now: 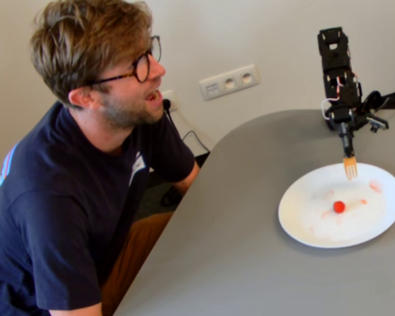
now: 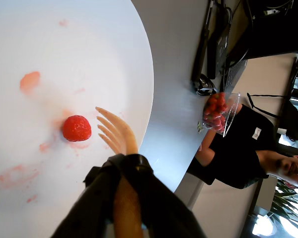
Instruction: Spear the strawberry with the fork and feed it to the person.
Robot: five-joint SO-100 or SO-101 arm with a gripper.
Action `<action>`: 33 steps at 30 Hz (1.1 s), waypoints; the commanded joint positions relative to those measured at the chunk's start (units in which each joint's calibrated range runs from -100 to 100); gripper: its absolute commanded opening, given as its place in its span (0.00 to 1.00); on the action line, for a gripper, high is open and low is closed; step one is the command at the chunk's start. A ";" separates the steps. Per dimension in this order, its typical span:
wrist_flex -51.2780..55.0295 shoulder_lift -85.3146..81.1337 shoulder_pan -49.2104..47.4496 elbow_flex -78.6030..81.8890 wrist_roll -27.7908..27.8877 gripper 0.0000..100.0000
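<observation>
The strawberry is a small bright-red piece lying near the middle of the white plate, among faint pink juice smears. The pale orange fork hangs tines-down from the black arm, above the plate's far side and apart from the strawberry. The gripper is shut on the fork's handle. In the wrist view the fork's tines sit just right of the strawberry without touching it, and the gripper clasps the handle over the plate. The person sits at the left, mouth open, facing the arm.
The grey table has a curved edge beside the person. A clear tub of strawberries stands near the table edge in the wrist view, with black cables beyond it. A wall socket is behind the table.
</observation>
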 commanded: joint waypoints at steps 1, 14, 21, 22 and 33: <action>-0.24 -2.39 0.42 -1.27 0.19 0.01; -2.16 -2.31 0.35 -3.62 1.14 0.01; -2.85 9.89 0.50 -10.74 1.29 0.01; -2.85 11.24 0.50 -11.73 1.29 0.01; -10.34 12.43 7.29 -11.37 -0.07 0.01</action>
